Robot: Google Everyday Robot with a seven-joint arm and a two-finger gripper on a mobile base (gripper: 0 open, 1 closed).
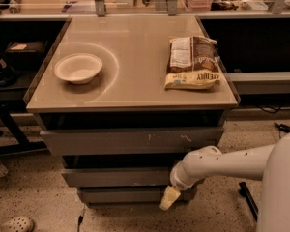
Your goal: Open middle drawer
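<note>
The cabinet has three grey drawer fronts under its tan top. The top front [130,140] bears white scratch marks. The middle drawer [116,177] is the plain grey front below it, and it stands out a little past the lowest front [125,195]. My white arm reaches in from the right. My gripper [169,198] hangs at the right end of the middle drawer's lower edge, its cream tip pointing down in front of the lowest front.
A white bowl [78,67] and a brown and yellow snack bag [192,63] lie on the cabinet top [135,52]. A shelf with dark items stands at left. A light shoe [17,224] lies on the speckled floor at bottom left.
</note>
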